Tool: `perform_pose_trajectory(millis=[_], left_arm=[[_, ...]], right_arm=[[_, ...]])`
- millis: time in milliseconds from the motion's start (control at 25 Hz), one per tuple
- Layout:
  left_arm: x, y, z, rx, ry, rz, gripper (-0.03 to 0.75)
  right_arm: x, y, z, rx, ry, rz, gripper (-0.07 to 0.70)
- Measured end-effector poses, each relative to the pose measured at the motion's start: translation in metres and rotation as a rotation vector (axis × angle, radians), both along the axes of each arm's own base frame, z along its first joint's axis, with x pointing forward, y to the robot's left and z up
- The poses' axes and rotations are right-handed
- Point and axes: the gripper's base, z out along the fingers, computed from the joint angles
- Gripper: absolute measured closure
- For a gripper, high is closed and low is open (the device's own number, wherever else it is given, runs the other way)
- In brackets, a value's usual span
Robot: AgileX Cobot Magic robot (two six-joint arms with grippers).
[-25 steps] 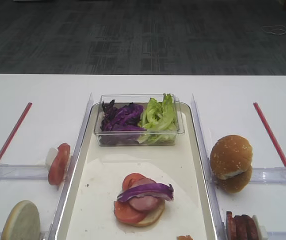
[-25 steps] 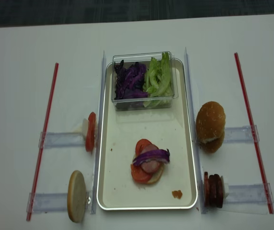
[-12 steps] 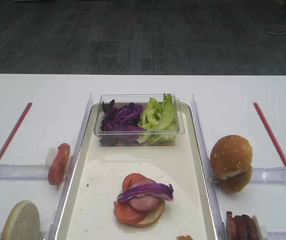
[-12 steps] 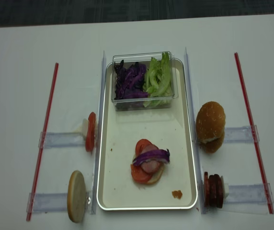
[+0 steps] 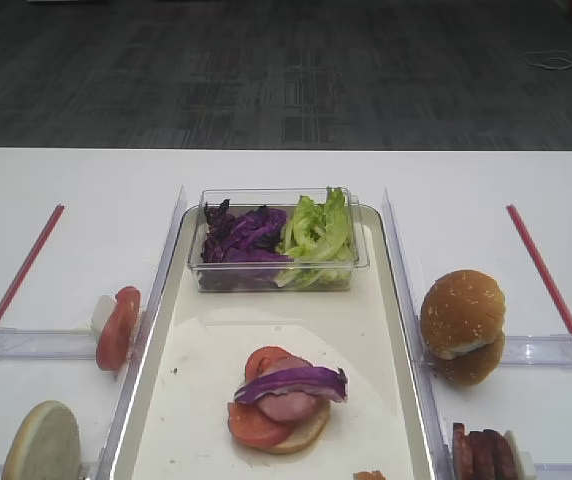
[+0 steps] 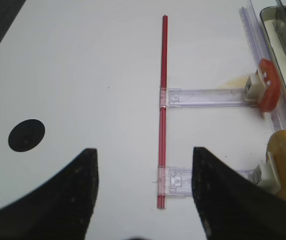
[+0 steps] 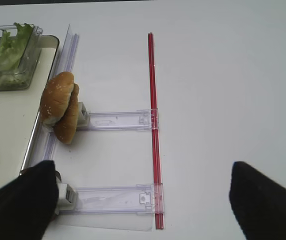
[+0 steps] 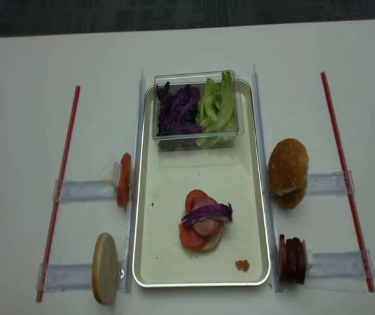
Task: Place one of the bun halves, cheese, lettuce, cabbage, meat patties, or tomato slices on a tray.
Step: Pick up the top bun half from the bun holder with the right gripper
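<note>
The cream tray carries a clear tub of cabbage and lettuce, plus a stack of bun base, tomato, meat and a purple strip. Two seeded bun halves lean on a holder right of the tray, with meat patties nearer. Tomato slices stand to the left. The cheese is out of view. My right gripper and left gripper hang open over the table, both empty.
A pale seedless bun half stands at the near left. Red strips and clear plastic rails lie on both sides of the tray. A black dot marks the table's left part.
</note>
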Motion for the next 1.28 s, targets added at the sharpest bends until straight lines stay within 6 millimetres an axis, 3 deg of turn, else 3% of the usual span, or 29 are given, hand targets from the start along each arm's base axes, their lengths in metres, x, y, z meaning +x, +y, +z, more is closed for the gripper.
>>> perform_pose_trajectory(millis=[560, 800, 1280], left_arm=[[0.000, 0.000, 0.000, 0.000, 0.000, 0.000, 0.323], [0.000, 0.000, 0.000, 0.000, 0.000, 0.000, 0.323], [0.000, 0.000, 0.000, 0.000, 0.000, 0.000, 0.323]], right_arm=[[0.010, -0.001, 0.033, -0.002, 0.046, 0.002, -0.061], [0.013, -0.001, 0.033, 0.001, 0.097, 0.005, -0.006], [0.035, 0.004, 0.030, 0.080, 0.251, 0.050, 0.024]])
